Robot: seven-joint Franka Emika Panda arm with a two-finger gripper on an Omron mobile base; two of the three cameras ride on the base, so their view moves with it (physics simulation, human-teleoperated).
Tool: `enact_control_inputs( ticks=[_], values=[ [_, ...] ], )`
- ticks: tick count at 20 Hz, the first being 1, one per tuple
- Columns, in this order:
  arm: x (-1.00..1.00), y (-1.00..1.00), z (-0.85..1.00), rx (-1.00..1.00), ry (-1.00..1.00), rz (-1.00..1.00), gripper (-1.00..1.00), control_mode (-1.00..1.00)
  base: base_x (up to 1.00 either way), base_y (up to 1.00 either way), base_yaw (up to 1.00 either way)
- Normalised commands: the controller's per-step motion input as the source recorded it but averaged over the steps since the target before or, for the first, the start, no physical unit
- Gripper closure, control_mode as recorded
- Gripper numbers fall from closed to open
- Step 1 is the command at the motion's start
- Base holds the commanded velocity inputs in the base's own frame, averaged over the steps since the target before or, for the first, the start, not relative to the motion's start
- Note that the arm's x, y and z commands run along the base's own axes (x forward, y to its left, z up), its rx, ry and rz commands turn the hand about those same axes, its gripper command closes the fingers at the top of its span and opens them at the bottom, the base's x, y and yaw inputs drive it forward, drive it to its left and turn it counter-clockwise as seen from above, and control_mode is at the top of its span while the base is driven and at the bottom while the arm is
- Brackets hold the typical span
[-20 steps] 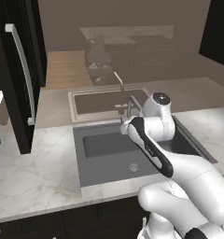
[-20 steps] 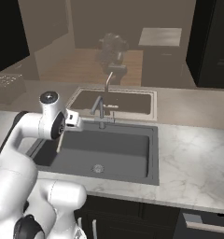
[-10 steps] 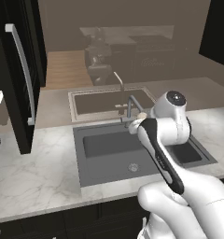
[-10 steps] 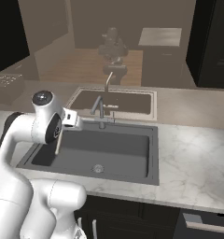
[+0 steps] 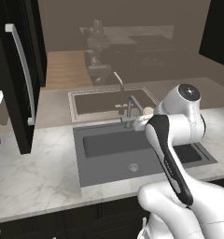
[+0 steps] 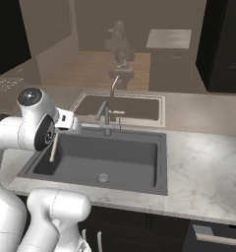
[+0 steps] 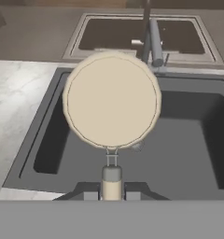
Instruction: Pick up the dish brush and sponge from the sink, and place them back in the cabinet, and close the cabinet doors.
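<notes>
A: Any brand, label or writing to read here?

B: None that I can make out. The surfaces are plain, and a pale patch on the counter at the far left of the right base view is too blurred to read.

A: What does the brush look like?

B: The small dish brush with a round cream-white head and a thin pale stick handle (image 7: pixel 111 100) is seen head-on in the hand view, a flat cream disc with a slightly darker rim. Its stick runs down to the two-finger gripper with small dark tips (image 7: pixel 111 190). In the right base view the stick (image 6: pixel 54 146) hangs slanted below the white hand.

A: And the gripper?

B: Its fingers are pinched together on the stick, one dark tip (image 7: pixel 90 191) on each side of it. The brush is lifted clear, held above the large dark grey rectangular sink basin (image 5: pixel 104 144), near the basin's edge beside the grey faucet (image 5: pixel 129 109).

A: The basin itself?

B: It has a round metal drain (image 5: pixel 133 167) in the middle of its floor. I can't spot the sponge.

A: And around it?

B: A white marble countertop with grey veins (image 5: pixel 34 172) frames the sink. Behind the faucet a brownish mirrored wall (image 6: pixel 90 54) shows a beige-rimmed reflected basin (image 6: pixel 121 107). At the left of the left base view stands a tall black panelled cabinet door (image 5: pixel 13 93) with a long vertical silver bar handle (image 5: pixel 23 70). Low black base cabinet fronts (image 6: pixel 139 231) run under the counter.
</notes>
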Motion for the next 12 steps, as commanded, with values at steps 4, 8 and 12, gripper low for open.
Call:
enact_control_inputs(
  ticks=[4,8,12],
  values=[
    [-0.33,0.00,0.37,0.00,0.00,0.00,1.00,-1.00,0.00,0.00,0.00],
    [-0.49,-0.11,0.25,0.00,0.00,0.00,1.00,-1.00,0.00,0.00,0.00],
    [-0.43,-0.06,0.24,0.00,0.00,0.00,1.00,-1.00,0.00,0.00,0.00]
  ],
)
